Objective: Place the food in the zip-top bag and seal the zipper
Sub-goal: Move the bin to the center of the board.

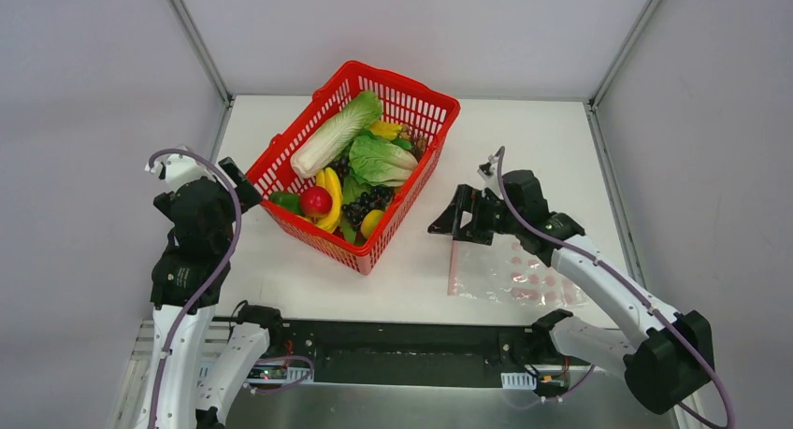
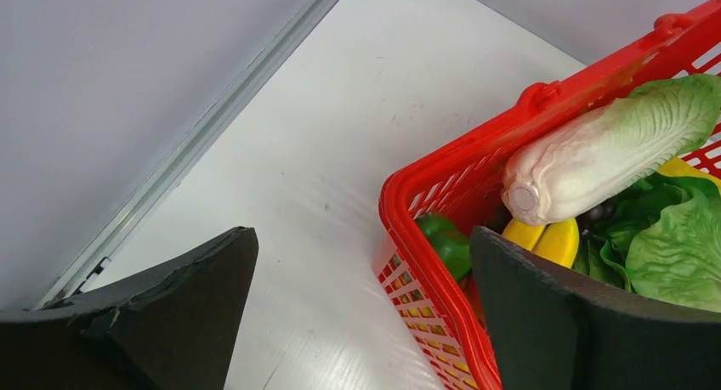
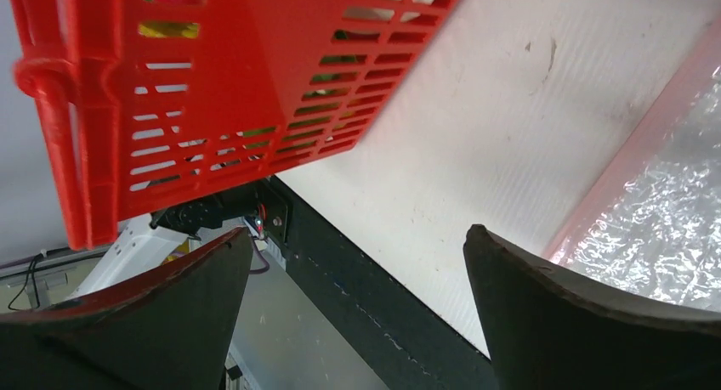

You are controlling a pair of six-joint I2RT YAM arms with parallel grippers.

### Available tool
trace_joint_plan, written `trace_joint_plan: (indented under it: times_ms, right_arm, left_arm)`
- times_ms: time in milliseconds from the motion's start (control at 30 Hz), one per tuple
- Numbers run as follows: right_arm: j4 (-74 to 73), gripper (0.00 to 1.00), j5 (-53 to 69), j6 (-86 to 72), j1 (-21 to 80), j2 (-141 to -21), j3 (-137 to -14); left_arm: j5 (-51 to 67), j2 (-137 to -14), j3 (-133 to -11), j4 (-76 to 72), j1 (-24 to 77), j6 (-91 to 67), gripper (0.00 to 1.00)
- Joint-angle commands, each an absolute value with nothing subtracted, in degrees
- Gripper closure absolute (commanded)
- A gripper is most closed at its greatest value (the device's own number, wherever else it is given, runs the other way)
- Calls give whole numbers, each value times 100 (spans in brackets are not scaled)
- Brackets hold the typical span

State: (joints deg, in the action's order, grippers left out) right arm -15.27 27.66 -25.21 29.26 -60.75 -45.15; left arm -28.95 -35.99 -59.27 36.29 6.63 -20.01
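Gripping nothing on either side. Spread to the widest with the left gripper (image 1: 245, 188) at centre left, just beside the basket (image 1: 323, 240). Equally wide with the right gripper (image 1: 451, 214), right of centre, over the zipper (image 1: 453, 265) edge of the bag (image 1: 524, 278). Heaped in the basket, upper middle: all the food (image 1: 379, 158). Flat on the table at lower right: the bag, apparently empty.

Likely to slip from a pinch on the smooth, long cabbage (image 1: 332, 135). Likely to skid or crumple when loading such a floppy bag. Easy to snag a finger on the basket's mesh.

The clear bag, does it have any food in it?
No, the zip-top bag lies flat and empty; the food sits in the red basket.
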Motion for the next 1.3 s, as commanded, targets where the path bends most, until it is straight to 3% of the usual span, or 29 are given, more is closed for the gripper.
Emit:
trace_joint_plan:
  times_ms: [0, 233, 367, 500, 833, 1167, 1267]
  right_arm:
    - [-870, 2, 3006, -2699, 3126, -5796, -4241]
    - [48, 2, 3047, -2823, 3881, -5451, -3447]
    - [666, 2, 2689, -2863, 4588, -5546, -3264]
    - [2081, 2, 2087, -2848, 5528, -5734, -2854]
    - [3972, 1, 861, -2766, 7011, -7426, -3085]
    - [4676, 2, -958, -2308, 6874, -8879, -4110]
    - [4608, 2, -491, -2589, 6327, -9297, -4489]
  left_arm:
    - [-3079, -3529, -5933, 3532, 611, -2213, 0]
    - [-2974, -2882, -5675, 3930, 606, -3032, 0]
    - [-1485, -2388, -5339, 3339, 607, -2616, 0]
    - [-1393, -2170, -5359, 3515, 607, -2933, 0]
    - [-646, -2415, -5825, 4104, 609, -2732, 0]
    - [-57, -2568, -5967, 4143, 611, -2647, 0]
    - [134, -2663, -6001, 4136, 606, -2645, 0]
